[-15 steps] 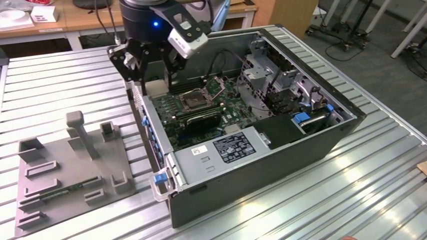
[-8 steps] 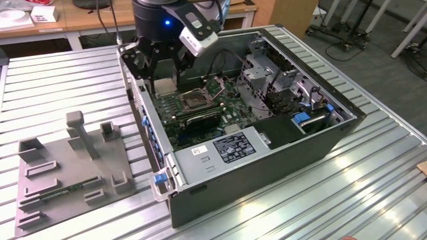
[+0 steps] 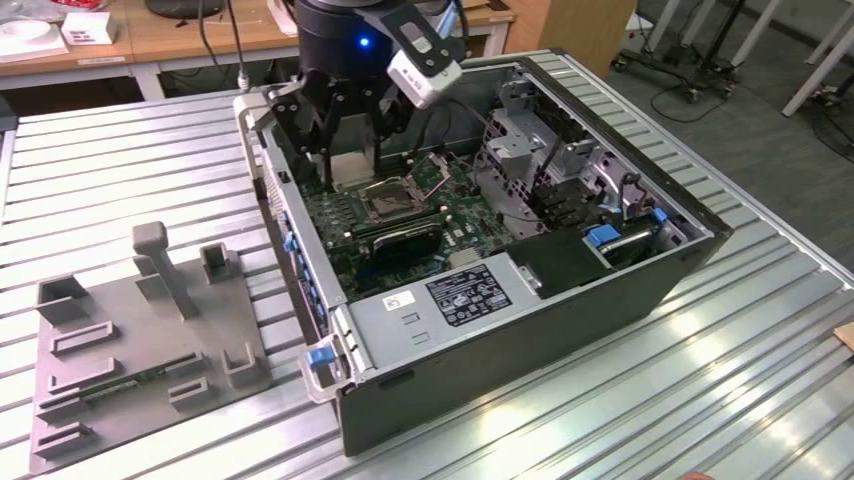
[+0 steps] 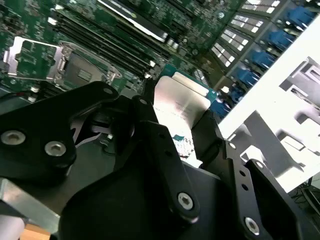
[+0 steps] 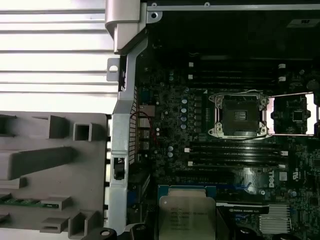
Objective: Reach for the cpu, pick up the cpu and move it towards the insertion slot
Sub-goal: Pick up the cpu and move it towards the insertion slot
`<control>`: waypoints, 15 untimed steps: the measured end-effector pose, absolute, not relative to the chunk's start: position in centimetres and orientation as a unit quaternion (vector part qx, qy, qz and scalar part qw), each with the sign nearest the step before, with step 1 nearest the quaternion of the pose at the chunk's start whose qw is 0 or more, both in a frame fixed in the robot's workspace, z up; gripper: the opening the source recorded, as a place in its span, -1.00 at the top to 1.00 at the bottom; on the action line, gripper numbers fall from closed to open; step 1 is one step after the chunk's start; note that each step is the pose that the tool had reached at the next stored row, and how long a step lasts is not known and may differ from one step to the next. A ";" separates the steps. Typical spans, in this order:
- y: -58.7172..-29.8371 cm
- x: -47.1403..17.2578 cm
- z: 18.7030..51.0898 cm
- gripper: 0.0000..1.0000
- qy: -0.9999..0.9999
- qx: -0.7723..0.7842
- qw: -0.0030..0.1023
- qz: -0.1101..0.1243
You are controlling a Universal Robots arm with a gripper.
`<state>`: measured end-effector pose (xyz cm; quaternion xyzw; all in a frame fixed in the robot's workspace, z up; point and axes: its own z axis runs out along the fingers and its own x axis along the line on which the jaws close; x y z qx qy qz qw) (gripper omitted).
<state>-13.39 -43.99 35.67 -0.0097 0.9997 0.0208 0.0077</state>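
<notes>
- Your jaws are closed on the chip (image 4: 181, 102): in the second wrist view a black finger (image 4: 162, 145) lies along one edge and another along the opposite edge, so the thin square is pinched by its sides and its pale metal face stays untouched.
- The gripper (image 3: 350, 128) hangs over the open computer case (image 3: 641, 290), inside its back corner in the exterior view, with the chip (image 3: 351, 168) hanging flat-faced between the fingers above the green board (image 3: 441, 215). I judge that it is held clear of the board so nothing snags on the parts below.
- In the first wrist view the chip (image 5: 186, 216) sits at the frame's edge, with the socket (image 5: 239, 116) well apart from it across the long black memory slots (image 5: 235, 152). So the pickup looks done and the carry is only partly made.
- The socket (image 3: 391, 200) has its hinged bracket (image 5: 292, 114) folded back to one side, leaving the dark centre open; that fits a seat made ready to take the chip.
- Farther off, outside the case on the ribbed metal table (image 3: 120, 180), the grey holder tray (image 3: 140, 335) stands towards the exterior view's left, with a green memory stick (image 3: 123, 383) lying in one of its recesses. It is well away from your gripper.
</notes>
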 end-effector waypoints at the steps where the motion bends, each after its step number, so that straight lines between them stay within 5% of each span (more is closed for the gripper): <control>1: -44.0 -13.1 35.7 -0.08 1.000 -0.010 0.008 0.021; 15: -44.0 -8.8 35.7 -0.08 1.000 -0.010 0.008 0.021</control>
